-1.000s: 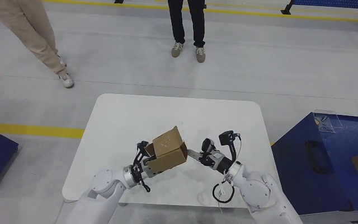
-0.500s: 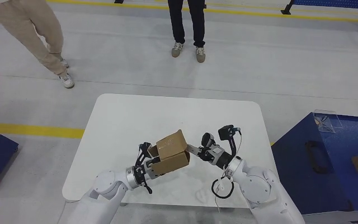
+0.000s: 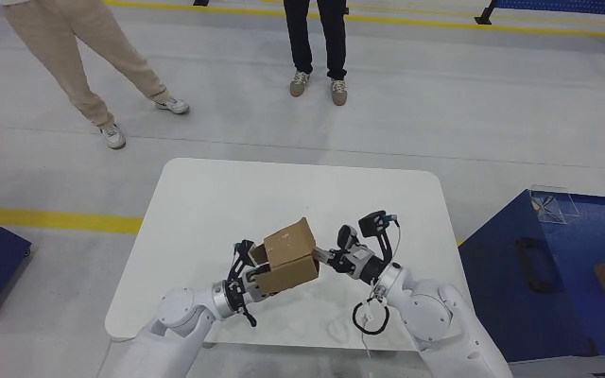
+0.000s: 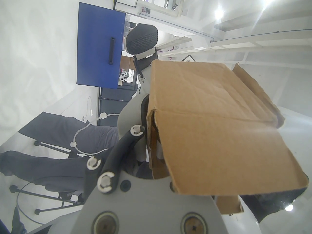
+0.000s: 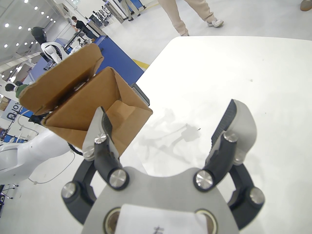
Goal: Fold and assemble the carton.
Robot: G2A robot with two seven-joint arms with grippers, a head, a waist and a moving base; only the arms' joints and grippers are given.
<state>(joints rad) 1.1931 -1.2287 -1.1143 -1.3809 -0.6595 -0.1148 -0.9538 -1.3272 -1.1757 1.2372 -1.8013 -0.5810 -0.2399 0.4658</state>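
Mid-fold: pinching the carton [image 3: 286, 255] aloft in the left gripper [image 3: 245, 271] above the table [image 3: 284, 189], right gripper [image 5: 167, 107] spread wide, carton's open end just beside one finger [image 5: 104, 122], next probably nudging that loose flap [image 5: 126, 112] inward and tucking it shut.

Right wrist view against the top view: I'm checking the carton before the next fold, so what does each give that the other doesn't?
Right wrist view: the carton's open end with a flap folded inward, and the right gripper open wide, one finger in front of the carton's edge, contact unclear. Top view: the left gripper gripping the carton's opposite end, holding it over the near half of the table. Both: the carton, the table, and the right gripper beside the carton.
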